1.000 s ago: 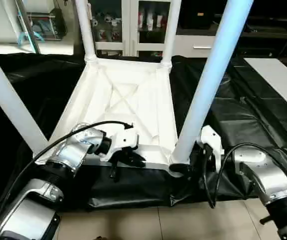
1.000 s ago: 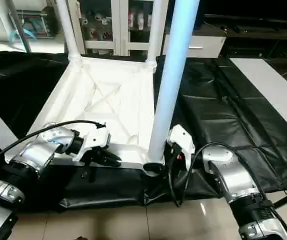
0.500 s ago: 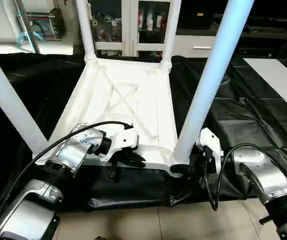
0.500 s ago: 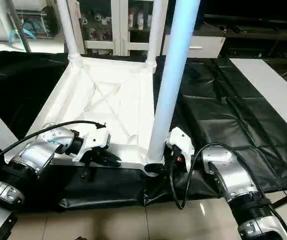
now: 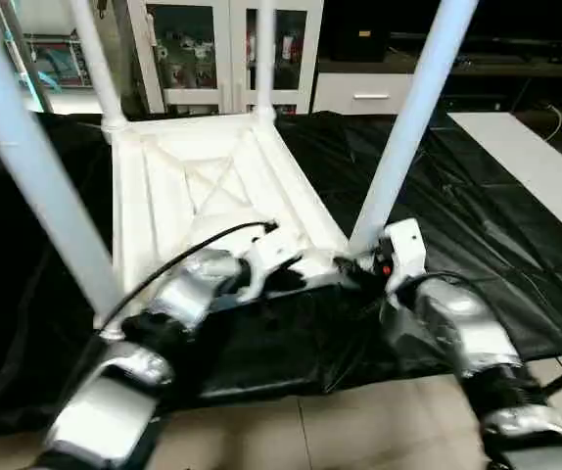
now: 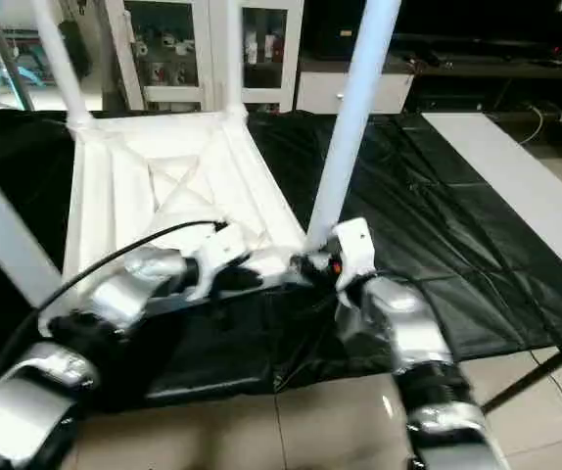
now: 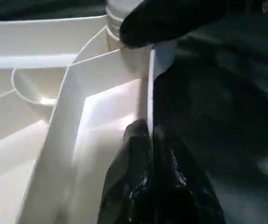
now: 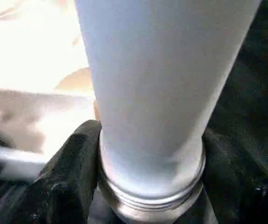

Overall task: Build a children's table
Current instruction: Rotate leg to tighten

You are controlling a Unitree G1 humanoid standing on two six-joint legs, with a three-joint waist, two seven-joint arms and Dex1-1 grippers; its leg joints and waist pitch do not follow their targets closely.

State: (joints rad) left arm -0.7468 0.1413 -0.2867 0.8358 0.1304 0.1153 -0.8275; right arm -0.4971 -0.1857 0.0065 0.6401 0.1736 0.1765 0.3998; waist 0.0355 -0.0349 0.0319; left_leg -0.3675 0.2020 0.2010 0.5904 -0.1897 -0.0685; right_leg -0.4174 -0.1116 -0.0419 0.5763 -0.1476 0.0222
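Note:
The children's table lies upside down on the black drape, its white tabletop (image 5: 178,186) showing the X-ribbed underside. All its legs stand upright in the corner sockets. My left gripper (image 7: 145,128) is shut on the tabletop's near rim (image 5: 305,266), one finger on each side of the thin wall. My right gripper (image 8: 150,154) is shut on the near right leg (image 5: 408,127) at its base, just above the socket, a black finger (image 8: 73,172) pressed on either side. The near left leg (image 5: 36,176) rises beside my left forearm.
The black-draped work table (image 5: 477,196) stretches to the right, with a white board (image 5: 545,157) lying at its far right. White cabinets (image 5: 203,49) stand behind. Tiled floor (image 5: 359,431) shows below the table's near edge.
The whole view has swung and tilted, so the camera moved. My right gripper's fingers have closed in on the leg's base. The left gripper keeps its pinch on the rim.

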